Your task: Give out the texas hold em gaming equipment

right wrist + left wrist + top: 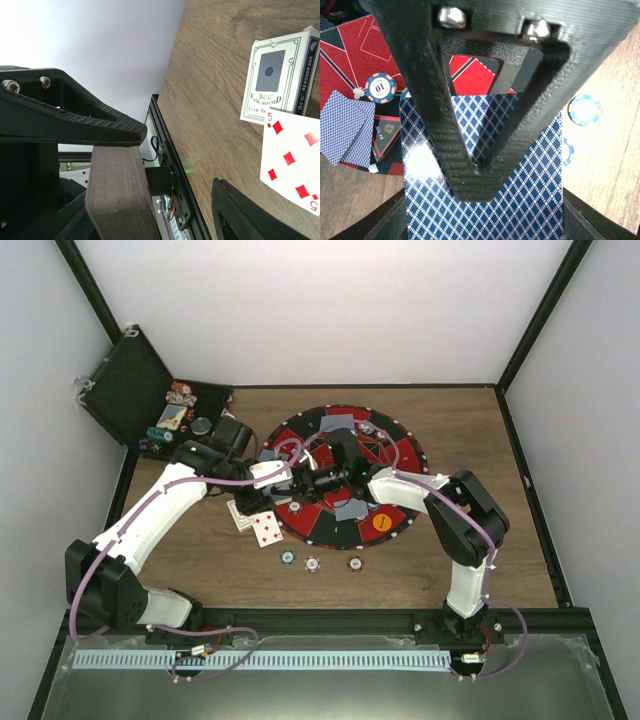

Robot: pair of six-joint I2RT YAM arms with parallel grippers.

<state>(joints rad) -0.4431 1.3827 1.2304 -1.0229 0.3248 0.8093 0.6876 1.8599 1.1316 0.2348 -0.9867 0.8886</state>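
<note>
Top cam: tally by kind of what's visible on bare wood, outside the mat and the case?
poker chips: 3
face-up card: 1
card box: 1
Total: 5

I am looking down on a brown wood-grain table (470, 430) boxed in by 3 plain white panels: a back wall (320, 310) at 12 o'clock, a 9 o'clock wall (35, 470) and a 3 o'clock wall (600, 460). Black frame struts (538, 318) trace the corners. A black rail (340, 620) edges the table at 6 o'clock. The light is soft and even.
</note>
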